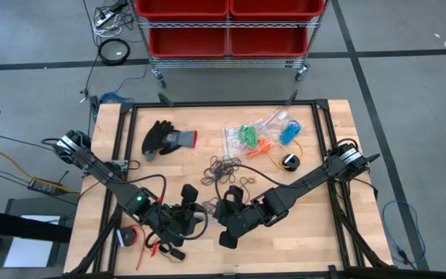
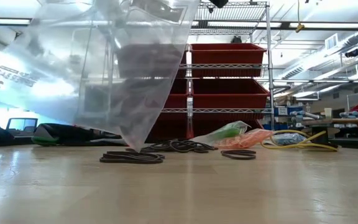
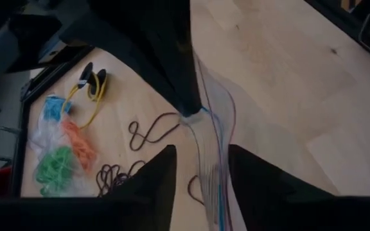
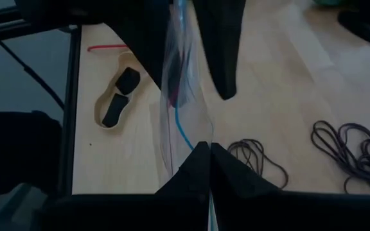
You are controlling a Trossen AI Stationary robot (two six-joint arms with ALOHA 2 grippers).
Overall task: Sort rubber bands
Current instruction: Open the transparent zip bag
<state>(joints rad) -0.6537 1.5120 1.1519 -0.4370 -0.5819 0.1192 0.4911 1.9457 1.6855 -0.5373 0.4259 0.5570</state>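
A clear plastic bag (image 2: 135, 68) hangs over the table's near middle, its lower corner (image 2: 135, 147) close to the wood. My right gripper (image 4: 209, 146) is shut on it. My left gripper (image 3: 201, 154) is open, one finger on either side of the bag's striped edge (image 3: 216, 192); whether they touch it I cannot tell. Loose black rubber bands (image 1: 227, 167) lie on the table beyond the bag, some showing in the low view (image 2: 132, 157). Small bags of green (image 1: 246, 136), orange (image 1: 262, 144) and blue bands (image 1: 289, 132) lie farther back. My right gripper pinches the clear bag's upper edge (image 4: 198, 131) between its two shut fingers, next to the blue and red stripe. The fingers slant down from the table's right side. The bag hangs below them, slack and clear of the table or nearly so.
A black and grey glove (image 1: 165, 138) lies at the far left of the table. A yellow cable with a black piece (image 1: 289, 160) lies at the right. A small wooden dish (image 4: 115, 101) and a red cord with a black spool sit by the near left edge. Red bins stand on a rack (image 1: 227, 27) beyond.
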